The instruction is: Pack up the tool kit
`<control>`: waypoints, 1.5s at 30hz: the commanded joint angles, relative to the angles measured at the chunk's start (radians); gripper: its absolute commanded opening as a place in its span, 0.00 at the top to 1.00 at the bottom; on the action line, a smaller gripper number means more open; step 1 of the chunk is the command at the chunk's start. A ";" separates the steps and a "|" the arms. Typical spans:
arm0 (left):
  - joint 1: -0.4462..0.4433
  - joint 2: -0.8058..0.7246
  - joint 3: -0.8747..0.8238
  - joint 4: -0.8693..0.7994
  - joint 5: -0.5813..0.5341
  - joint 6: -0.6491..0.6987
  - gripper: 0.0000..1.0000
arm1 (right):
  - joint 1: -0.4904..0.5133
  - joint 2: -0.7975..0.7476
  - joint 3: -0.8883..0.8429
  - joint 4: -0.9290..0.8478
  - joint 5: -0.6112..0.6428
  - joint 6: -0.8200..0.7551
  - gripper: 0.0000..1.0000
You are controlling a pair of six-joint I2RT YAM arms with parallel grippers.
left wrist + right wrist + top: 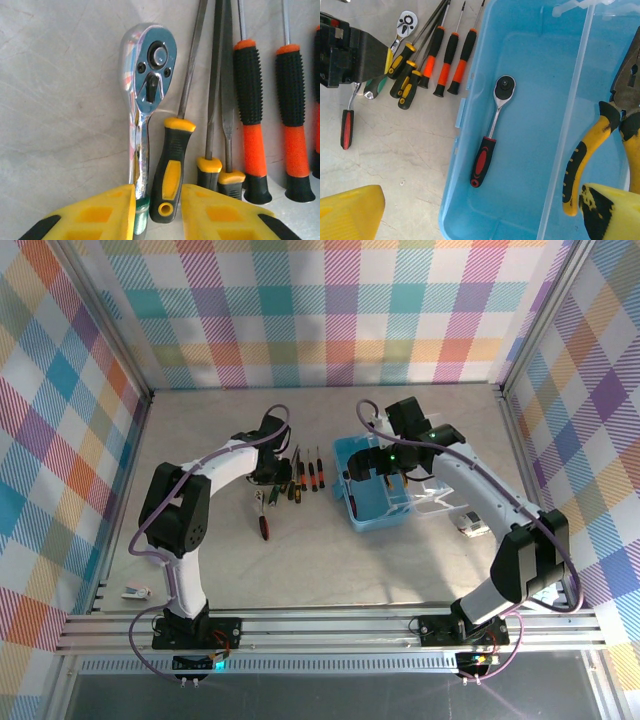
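On the worktop (330,570), a red-handled tool (264,526) lay by itself to the near left of the blue case (372,512). The case sat open with one red-handled ratchet (490,135) lying flat inside it. Just left of the case was a row of loose tools, and the left end effector (157,195) was low over the near end of that row. Its fingers (100,215) stood a little apart. The handle of a yellow-and-black screwdriver (170,165) was between them, and the green handle of a shiny ratchet (146,85) was right beside it. I could not tell if they were pinching yet. The right end effector (480,200) hung above the case with its fingers wide apart, holding nothing. To do this step well, I think the left one should grab just one handle, lift straight up, and not bump the orange screwdrivers (250,115). The fingers hid the handle ends. Yellow pliers (585,155) lay inside the case, to the right of its divider.
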 commanded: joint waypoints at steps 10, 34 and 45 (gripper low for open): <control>-0.029 0.037 0.044 0.003 -0.003 0.027 0.71 | 0.002 0.025 -0.017 0.015 -0.009 0.013 0.01; -0.026 0.180 0.061 -0.069 -0.109 -0.016 0.93 | 0.000 0.012 -0.007 0.004 -0.012 -0.001 0.01; -0.026 0.033 0.111 -0.129 -0.096 0.025 1.00 | -0.011 -0.058 -0.012 -0.002 -0.035 -0.007 0.01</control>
